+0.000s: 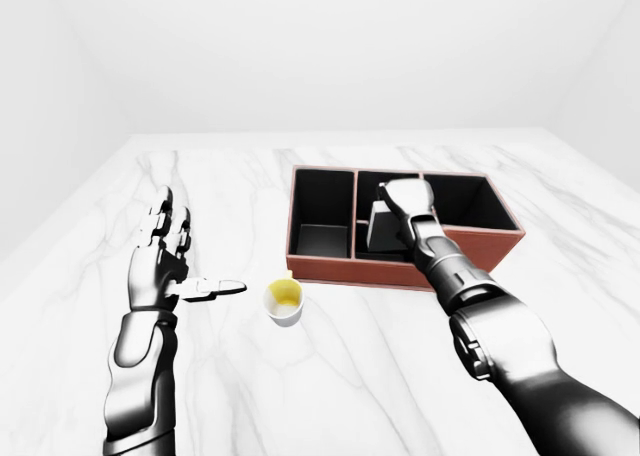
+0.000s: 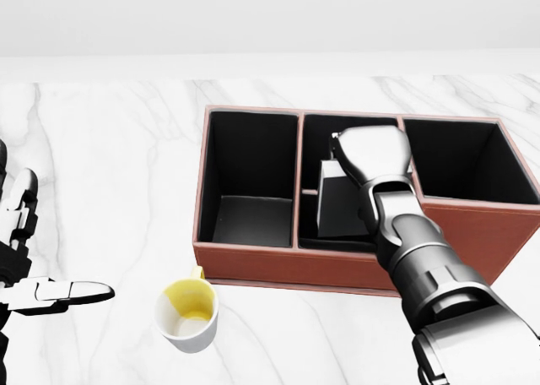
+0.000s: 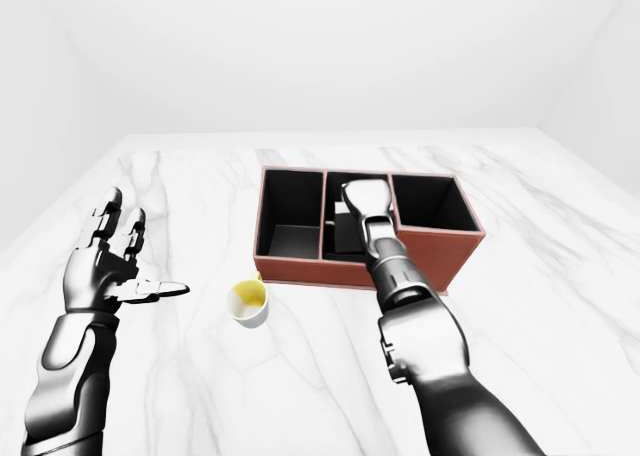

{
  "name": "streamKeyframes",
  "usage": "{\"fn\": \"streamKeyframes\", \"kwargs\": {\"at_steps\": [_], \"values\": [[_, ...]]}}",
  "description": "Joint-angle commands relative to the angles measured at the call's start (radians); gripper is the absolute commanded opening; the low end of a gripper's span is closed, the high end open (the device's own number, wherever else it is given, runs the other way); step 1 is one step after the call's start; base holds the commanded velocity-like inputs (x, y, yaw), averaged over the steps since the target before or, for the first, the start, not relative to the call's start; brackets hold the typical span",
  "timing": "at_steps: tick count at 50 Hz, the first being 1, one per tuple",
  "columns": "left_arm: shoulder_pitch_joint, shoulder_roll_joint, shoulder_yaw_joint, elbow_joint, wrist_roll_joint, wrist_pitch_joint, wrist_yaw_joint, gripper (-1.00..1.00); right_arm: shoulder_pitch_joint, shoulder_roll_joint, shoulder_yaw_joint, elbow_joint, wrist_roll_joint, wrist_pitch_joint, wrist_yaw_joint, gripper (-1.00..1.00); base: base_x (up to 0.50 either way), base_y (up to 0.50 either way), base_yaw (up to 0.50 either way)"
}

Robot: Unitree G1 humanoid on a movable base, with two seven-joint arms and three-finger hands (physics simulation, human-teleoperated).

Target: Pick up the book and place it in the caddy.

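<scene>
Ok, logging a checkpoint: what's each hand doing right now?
Left hand: open, empty.
Right hand: on the book in the caddy; grip can't be told.
</scene>
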Motion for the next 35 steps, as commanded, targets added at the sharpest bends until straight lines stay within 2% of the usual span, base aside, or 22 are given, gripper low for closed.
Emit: {"fn": "streamKeyframes", "kwargs": {"at_steps": [1, 15, 25, 35], "values": [[0.000, 0.002, 0.004, 0.010, -0.001, 0.000, -0.002, 1.00, -0.008, 0.016, -0.012, 0.018, -0.031, 0.017, -0.048, -1.00, 0.00, 0.00, 0.00], [0.010, 0.002, 0.011, 0.024, -0.007, 0.000, -0.006, 1.00, 0.003, 0.035, -0.025, 0.038, -0.028, 0.031, -0.070, -1.00, 0.00, 0.00, 0.00], [0.020, 0.001, 0.018, 0.045, -0.010, 0.000, -0.013, 1.00, -0.005, 0.025, -0.037, 0.043, -0.032, 0.052, -0.108, -1.00, 0.00, 0.00, 0.00], [0.022, 0.001, 0.019, 0.057, -0.015, 0.000, -0.016, 1.00, -0.009, 0.025, -0.046, 0.047, -0.027, 0.051, -0.128, -1.00, 0.00, 0.00, 0.00]]}}
